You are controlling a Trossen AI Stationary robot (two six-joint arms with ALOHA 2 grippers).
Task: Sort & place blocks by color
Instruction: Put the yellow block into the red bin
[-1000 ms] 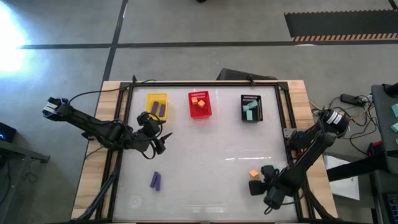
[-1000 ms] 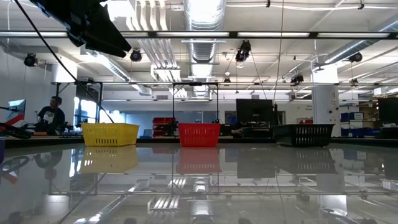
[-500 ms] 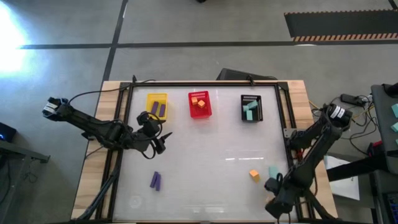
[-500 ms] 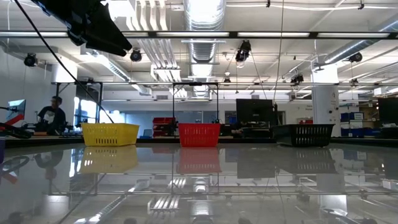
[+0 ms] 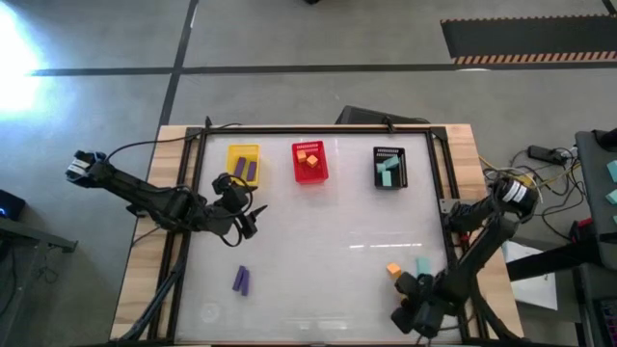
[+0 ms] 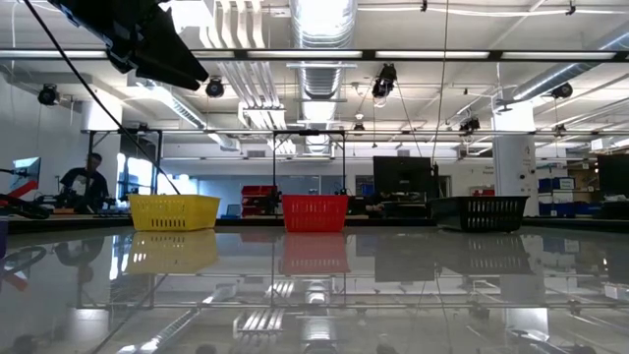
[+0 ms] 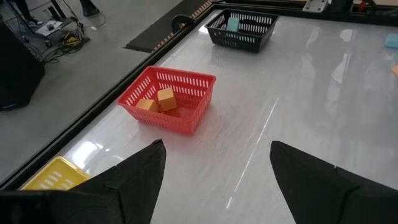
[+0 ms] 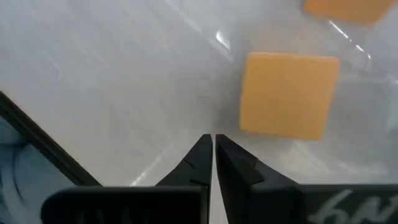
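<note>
Two orange blocks (image 5: 393, 271) and a teal block (image 5: 422, 265) lie on the glossy table near its right front corner. Two purple blocks (image 5: 241, 280) lie side by side at the left front. My right gripper (image 5: 402, 289) hovers just near of the orange blocks (image 8: 289, 94), shut, with nothing between its fingers (image 8: 213, 152). My left gripper (image 5: 249, 220) waits open at the table's left, in front of the yellow basket (image 5: 243, 164), empty (image 7: 214, 180).
Along the far edge stand the yellow basket with purple blocks, a red basket (image 5: 309, 162) with orange blocks (image 7: 158, 101) and a black basket (image 5: 389, 167) with teal blocks. A person (image 6: 86, 182) sits in the room beyond the table.
My right gripper has drawn back from over the teal block toward the table's near edge, uncovering the block, then shifted left to stand near of the orange blocks. The blocks have stayed where they lay.
</note>
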